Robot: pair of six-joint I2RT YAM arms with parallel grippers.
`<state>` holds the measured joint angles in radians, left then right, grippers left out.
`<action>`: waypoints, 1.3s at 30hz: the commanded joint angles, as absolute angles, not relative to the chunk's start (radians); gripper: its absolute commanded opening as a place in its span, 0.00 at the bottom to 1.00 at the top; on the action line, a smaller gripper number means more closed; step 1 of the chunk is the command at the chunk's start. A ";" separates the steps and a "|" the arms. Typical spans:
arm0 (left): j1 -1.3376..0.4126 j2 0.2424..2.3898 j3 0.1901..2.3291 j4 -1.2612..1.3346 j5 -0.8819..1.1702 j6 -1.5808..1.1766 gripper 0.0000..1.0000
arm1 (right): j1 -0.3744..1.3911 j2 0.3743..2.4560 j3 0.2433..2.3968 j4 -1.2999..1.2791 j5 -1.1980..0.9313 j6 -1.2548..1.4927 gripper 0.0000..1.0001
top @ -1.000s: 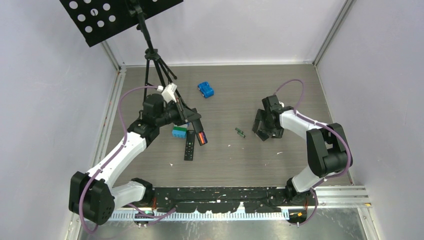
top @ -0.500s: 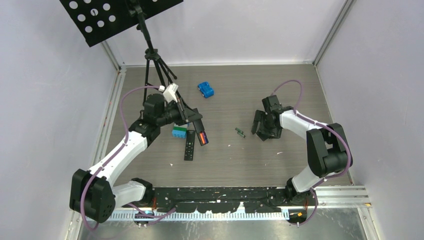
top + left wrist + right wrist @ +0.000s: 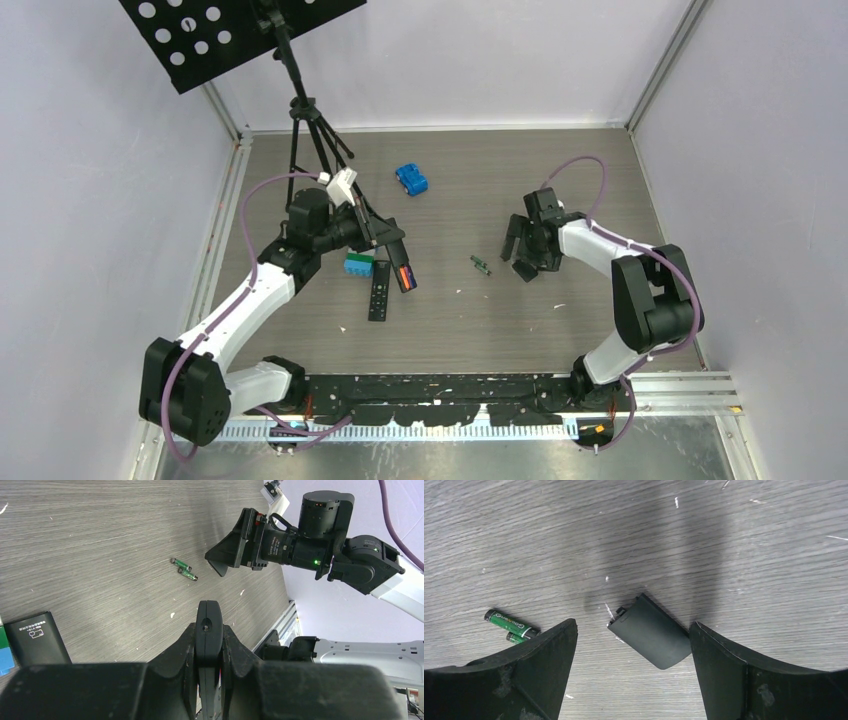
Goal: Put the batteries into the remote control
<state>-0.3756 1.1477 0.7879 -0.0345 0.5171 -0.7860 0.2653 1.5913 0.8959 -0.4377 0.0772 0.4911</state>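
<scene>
Right gripper has crept a little toward the batteries and turned slightly since a second ago; nothing else has shifted. I read its jaws as spread wide and empty, with a small black lid lying flat on the table between them. Both batteries are green, side by side and touching, just past one fingertip. Remote lies flat well to their left, beside a blue-green block. Left gripper is closed near the remote's far end; it holds a dark object with orange stripes.
</scene>
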 commanded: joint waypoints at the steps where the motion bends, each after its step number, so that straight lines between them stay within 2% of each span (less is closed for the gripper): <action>1: -0.374 1.116 0.786 0.017 0.538 -0.796 0.00 | 0.263 1.605 0.907 -0.418 0.016 0.525 0.87; 4: -0.374 1.117 0.784 0.021 0.541 -0.800 0.00 | 0.265 1.602 0.895 -0.448 0.014 0.539 0.83; 10: -0.374 1.121 0.782 0.027 0.546 -0.805 0.00 | 0.326 1.605 0.903 -0.544 0.040 0.537 0.64; 16: -0.374 1.127 0.781 0.032 0.546 -0.808 0.00 | 0.415 1.640 0.939 -0.615 0.153 0.539 0.65; 26: -0.374 1.129 0.781 0.031 0.547 -0.807 0.00 | 0.423 1.706 0.980 -0.649 0.292 0.601 0.64; 30: -0.374 1.133 0.785 0.032 0.546 -0.805 0.00 | 0.424 1.720 0.981 -0.613 0.272 0.639 0.64; 39: -0.374 1.148 0.783 0.047 0.562 -0.809 0.00 | 0.423 1.695 0.957 -0.629 0.296 0.681 0.34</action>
